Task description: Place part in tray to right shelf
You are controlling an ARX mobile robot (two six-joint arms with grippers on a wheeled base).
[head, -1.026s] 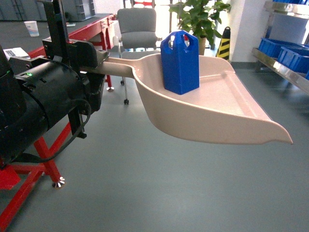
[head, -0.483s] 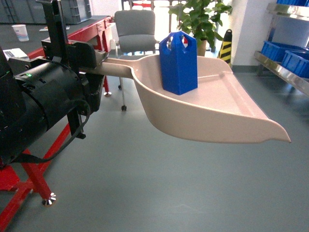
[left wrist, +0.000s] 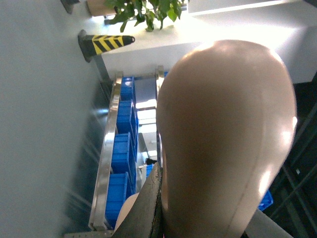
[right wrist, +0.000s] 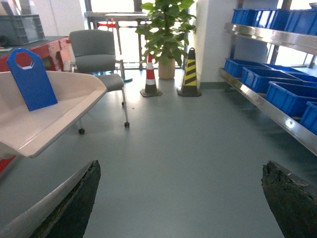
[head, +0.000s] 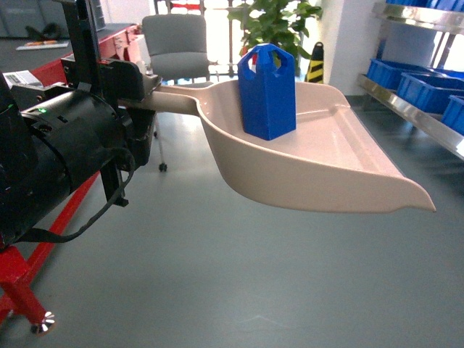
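You see the left gripper [head: 138, 90] clamped on the tray [head: 319, 174] handle; right gripper [right wrist: 181, 198] jaws wide; part [head: 267, 90] upright near the tray's back wall; right shelf [head: 417, 109] well apart.

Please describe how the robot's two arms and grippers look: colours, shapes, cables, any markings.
The left arm is bulky, matte black and cylindrical, with a small green light, a black cable looping below it and boxy black brackets. Of the right gripper only two dark, rough-edged fingers show. No markings are legible.
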